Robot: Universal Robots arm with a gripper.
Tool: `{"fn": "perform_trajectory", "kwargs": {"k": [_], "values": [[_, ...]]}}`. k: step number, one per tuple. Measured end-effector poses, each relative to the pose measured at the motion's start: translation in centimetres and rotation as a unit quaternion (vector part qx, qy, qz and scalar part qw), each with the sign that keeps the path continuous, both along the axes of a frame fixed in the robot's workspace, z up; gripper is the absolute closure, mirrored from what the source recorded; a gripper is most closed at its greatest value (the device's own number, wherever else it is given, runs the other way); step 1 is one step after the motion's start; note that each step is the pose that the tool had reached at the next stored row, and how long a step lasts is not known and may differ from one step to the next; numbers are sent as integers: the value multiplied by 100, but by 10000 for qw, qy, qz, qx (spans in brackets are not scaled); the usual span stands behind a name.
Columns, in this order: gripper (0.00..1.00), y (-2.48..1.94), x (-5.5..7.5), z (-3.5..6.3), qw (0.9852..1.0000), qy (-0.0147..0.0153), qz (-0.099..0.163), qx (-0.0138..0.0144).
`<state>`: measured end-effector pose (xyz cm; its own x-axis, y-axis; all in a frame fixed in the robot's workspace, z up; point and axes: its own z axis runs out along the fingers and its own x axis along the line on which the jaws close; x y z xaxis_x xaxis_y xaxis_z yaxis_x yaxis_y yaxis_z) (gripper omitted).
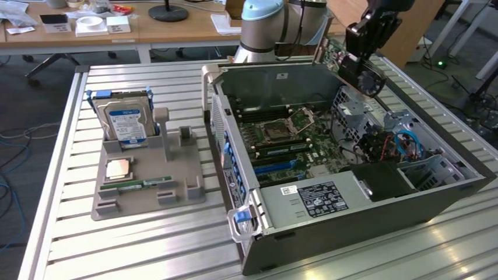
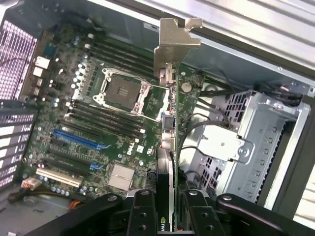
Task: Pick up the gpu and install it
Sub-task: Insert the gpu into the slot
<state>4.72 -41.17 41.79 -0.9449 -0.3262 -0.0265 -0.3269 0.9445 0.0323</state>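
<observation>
gpu (image 1: 365,73), pinched edge-on in gripper (image 2: 170,209), hung over far edge of open computer case (image 1: 350,216), bracket (image 2: 174,42) end raised, probably to line up with motherboard (image 2: 98,113) slots.

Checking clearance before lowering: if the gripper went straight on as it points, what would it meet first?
Probably the motherboard near the CPU socket, with the fan end of the gpu held in the gripper touching first; depth is unclear.

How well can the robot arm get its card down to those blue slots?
Probably yes. The case lies open, the end effector grips the gpu above it, and nothing covers the blue slots.
</observation>
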Motion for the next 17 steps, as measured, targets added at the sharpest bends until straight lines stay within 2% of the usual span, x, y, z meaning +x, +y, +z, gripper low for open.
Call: {"fn": "perform_trajectory", "kwargs": {"k": [4, 8, 13, 17], "values": [[74, 0, 0, -1, 9996, 0, 281, 0], [74, 0, 0, -2, 9985, 0, 543, 0], [74, 0, 0, -2, 9963, 0, 861, 0], [74, 0, 0, -2, 9938, 0, 1114, 0]]}}
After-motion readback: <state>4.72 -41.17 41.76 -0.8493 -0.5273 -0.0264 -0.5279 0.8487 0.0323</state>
